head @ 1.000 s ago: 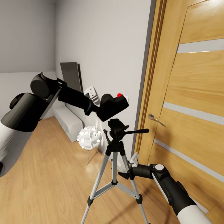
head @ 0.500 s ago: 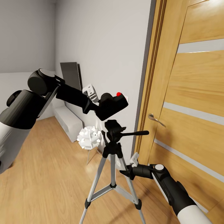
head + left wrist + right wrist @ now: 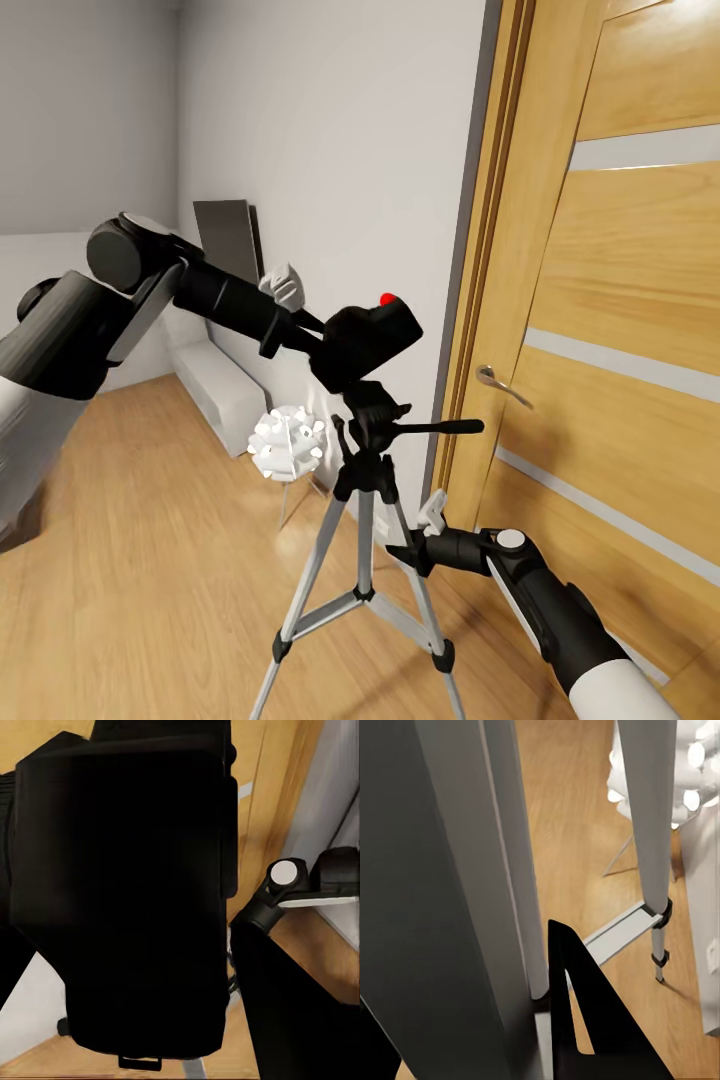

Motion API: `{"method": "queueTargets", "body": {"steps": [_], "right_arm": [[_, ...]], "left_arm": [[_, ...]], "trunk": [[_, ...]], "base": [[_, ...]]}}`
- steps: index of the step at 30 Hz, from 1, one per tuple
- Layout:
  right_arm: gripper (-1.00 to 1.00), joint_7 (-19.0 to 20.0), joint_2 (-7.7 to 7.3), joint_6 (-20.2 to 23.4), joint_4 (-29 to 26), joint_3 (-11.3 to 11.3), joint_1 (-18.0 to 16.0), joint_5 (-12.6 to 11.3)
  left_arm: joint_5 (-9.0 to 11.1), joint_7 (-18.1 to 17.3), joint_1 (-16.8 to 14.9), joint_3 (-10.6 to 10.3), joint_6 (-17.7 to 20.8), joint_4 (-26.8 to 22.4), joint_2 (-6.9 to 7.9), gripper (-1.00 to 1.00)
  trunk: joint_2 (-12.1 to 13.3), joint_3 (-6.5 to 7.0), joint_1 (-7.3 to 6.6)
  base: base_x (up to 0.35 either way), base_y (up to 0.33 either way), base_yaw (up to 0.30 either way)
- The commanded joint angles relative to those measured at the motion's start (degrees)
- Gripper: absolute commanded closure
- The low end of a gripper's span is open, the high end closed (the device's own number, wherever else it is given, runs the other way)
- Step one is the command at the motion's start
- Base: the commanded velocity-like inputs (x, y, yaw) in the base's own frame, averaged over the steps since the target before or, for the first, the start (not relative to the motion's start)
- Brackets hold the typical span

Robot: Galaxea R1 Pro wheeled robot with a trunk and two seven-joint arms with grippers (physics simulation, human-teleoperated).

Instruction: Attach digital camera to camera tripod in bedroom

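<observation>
In the head view the black digital camera [image 3: 368, 338], red dot facing up, hangs tilted right over the black head [image 3: 372, 408] of the camera tripod, touching it or just clear of it. My left gripper [image 3: 316, 338] is shut on the camera's left side. The camera's dark body [image 3: 120, 900] blocks most of the left wrist view. The tripod's pan handle [image 3: 440, 427] points right toward the door. Lower down, my right gripper [image 3: 408, 548] is closed on a silver tripod leg [image 3: 398, 520]. That leg [image 3: 510, 855] passes close by a black finger [image 3: 585, 1020].
A wooden door [image 3: 620, 330] with a metal handle [image 3: 497, 381] stands close on the right. Behind the tripod are a white spiky lamp [image 3: 288, 443], a low white cabinet [image 3: 220, 392] and a dark panel [image 3: 228, 243] against the wall. Light wood floor [image 3: 150, 580] lies open on the left.
My left arm has tipped the camera and settled it closer over the tripod head. The tripod swayed a little left, and has stayed about there.
</observation>
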Motion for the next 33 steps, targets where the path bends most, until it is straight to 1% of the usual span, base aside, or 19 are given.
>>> {"method": "queueTargets", "body": {"steps": [1,2,4,5,8,10,11,13,16,19,22,23,26,33], "right_arm": [[1.00,0.0,-0.03,0.2,0.0,0.0,0.0,0.6],[1.00,0.0,-0.03,0.2,0.0,0.1,0.0,0.6],[1.00,-0.1,-0.03,0.2,0.0,0.1,0.0,0.6],[1.00,-0.2,-0.03,0.2,0.1,0.1,0.0,0.6],[1.00,-0.2,-0.03,0.2,0.1,0.1,0.0,0.6],[1.00,-0.3,-0.03,0.2,0.1,0.1,0.0,0.6],[1.00,-0.3,-0.03,0.2,0.1,0.1,0.0,0.6],[1.00,-0.4,-0.03,0.2,0.1,0.1,0.0,0.6],[1.00,-0.4,-0.03,0.2,0.1,0.1,0.0,0.6],[1.00,-0.4,-0.03,0.2,0.1,0.1,0.0,0.6],[1.00,-0.4,-0.03,0.2,0.1,0.2,0.0,0.6],[1.00,-0.4,-0.03,0.2,0.1,0.2,0.0,0.6],[1.00,-0.5,-0.03,0.2,0.1,0.2,0.0,0.7],[1.00,-0.5,-0.03,0.2,0.1,0.2,0.0,0.7]], "left_arm": [[1.1,-0.1,-1.4,-1.7,0.3,0.3,0.51,1.00],[2.3,-0.1,-2.9,-3.7,0.3,0.7,0.99,1.00],[5.6,-0.1,-6.6,-8.6,0.3,2.0,1.86,1.00],[7.6,-0.1,-8.5,-11.3,0.3,2.9,2.19,1.00],[14.5,-0.2,-14.7,-19.8,0.3,6.2,2.75,1.00],[18.7,-0.2,-18.3,-24.8,0.3,8.1,2.89,1.00],[20.4,-0.2,-19.9,-26.8,0.3,8.8,2.95,1.00],[22.7,-0.1,-22.2,-29.8,0.3,9.9,3.07,1.00],[24.7,-0.1,-24.4,-32.3,0.3,10.8,3.27,1.00],[25.7,-0.1,-25.7,-33.6,0.3,11.2,3.38,1.00],[26.2,0.0,-27.3,-34.3,0.3,11.5,3.39,1.00],[26.3,0.2,-28.5,-34.6,0.3,11.6,3.32,1.00],[26.4,0.3,-30.1,-35.0,0.3,11.7,3.22,1.00],[26.4,0.7,-31.4,-35.5,0.3,11.9,3.17,1.00]], "trunk": [[-0.1,-0.13,0.04],[-0.1,-0.13,0.04],[-0.1,-0.13,0.04],[-0.1,-0.13,0.04],[-0.1,-0.13,0.04],[-0.1,-0.13,0.04],[-0.1,-0.13,0.04],[-0.1,-0.13,0.04],[-0.1,-0.13,0.04],[-0.1,-0.13,0.04],[-0.1,-0.13,0.04],[-0.1,-0.13,0.04],[-0.1,-0.13,0.04],[-0.1,-0.13,0.04]], "base": [[0.000,0.000,0.000],[0.000,0.000,0.000],[0.000,0.000,0.000],[0.000,0.000,0.000],[0.000,0.000,0.000],[0.000,0.000,0.000],[0.000,0.000,0.000],[0.000,0.000,0.000],[0.000,0.000,0.000],[0.000,0.000,0.000],[0.000,0.000,0.000],[0.000,0.000,0.000],[0.000,0.000,0.000],[0.000,0.000,0.000]]}}
